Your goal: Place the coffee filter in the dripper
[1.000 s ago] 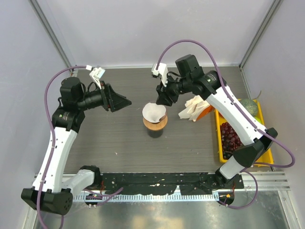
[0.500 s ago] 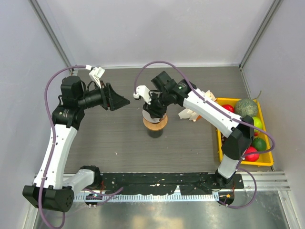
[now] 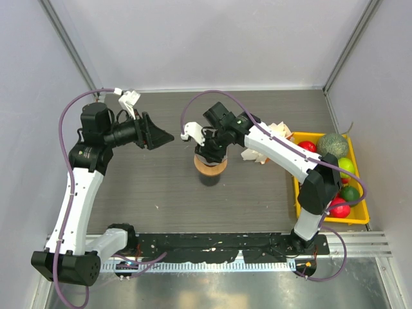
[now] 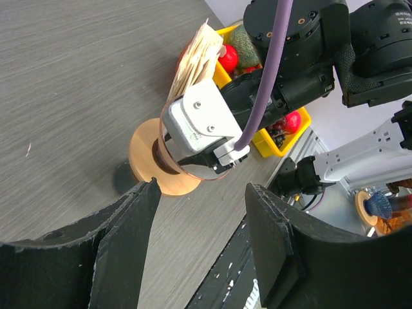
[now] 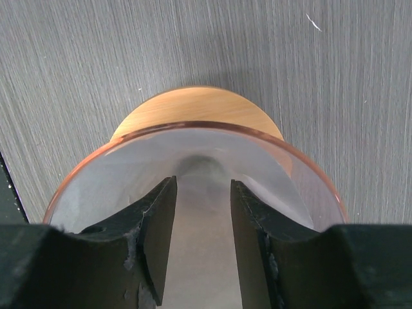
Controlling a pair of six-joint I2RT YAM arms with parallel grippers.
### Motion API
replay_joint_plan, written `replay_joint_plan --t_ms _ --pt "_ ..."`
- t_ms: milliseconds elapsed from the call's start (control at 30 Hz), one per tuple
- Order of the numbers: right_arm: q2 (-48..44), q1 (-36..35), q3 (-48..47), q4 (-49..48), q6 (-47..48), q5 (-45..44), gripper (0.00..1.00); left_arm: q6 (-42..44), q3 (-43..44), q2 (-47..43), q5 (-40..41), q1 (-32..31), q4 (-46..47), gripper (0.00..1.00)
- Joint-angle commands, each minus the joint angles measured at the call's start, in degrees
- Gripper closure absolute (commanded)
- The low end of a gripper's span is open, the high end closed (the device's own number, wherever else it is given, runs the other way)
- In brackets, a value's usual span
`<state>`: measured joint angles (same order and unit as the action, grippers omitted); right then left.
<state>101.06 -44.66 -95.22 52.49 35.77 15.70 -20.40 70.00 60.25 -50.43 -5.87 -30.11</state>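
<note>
Most of the job looks done: the thin white paper coffee filter (image 5: 109, 174) lines the clear, wooden-collared funnel dripper (image 5: 193, 106). The right gripper (image 5: 198, 188) reaches inside, fingers apart, clamping nothing. The left gripper (image 4: 203, 190) hovers well aside, fingers spread. Only withdrawing remains.

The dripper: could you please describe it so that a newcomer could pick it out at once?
On the dark table, look near the middle, under the right hand. The dripper is a clear cone with a round tan wooden collar; neither the white paper bunch nor the yellow tray to its right has a wooden ring.
</note>
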Motion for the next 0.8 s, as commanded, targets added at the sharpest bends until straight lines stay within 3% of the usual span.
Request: replay_joint_plan --t_ms 0,333,767 --pt "0.5 0.1 -1.0 -1.3 1.0 -1.4 0.54 1.7 2.6 0.0 -0.1 0.4 -0.5 0.35" --pt "-0.9 -0.9 -6.7 1.3 -0.1 -0.6 0.53 1.9 2.9 0.0 -0.1 0.4 -0.6 0.35" --pt "-7.7 -0.6 -11.8 1.7 -2.9 0.6 0.44 5.5 5.1 0.6 1.6 0.4 -2.9 0.22"
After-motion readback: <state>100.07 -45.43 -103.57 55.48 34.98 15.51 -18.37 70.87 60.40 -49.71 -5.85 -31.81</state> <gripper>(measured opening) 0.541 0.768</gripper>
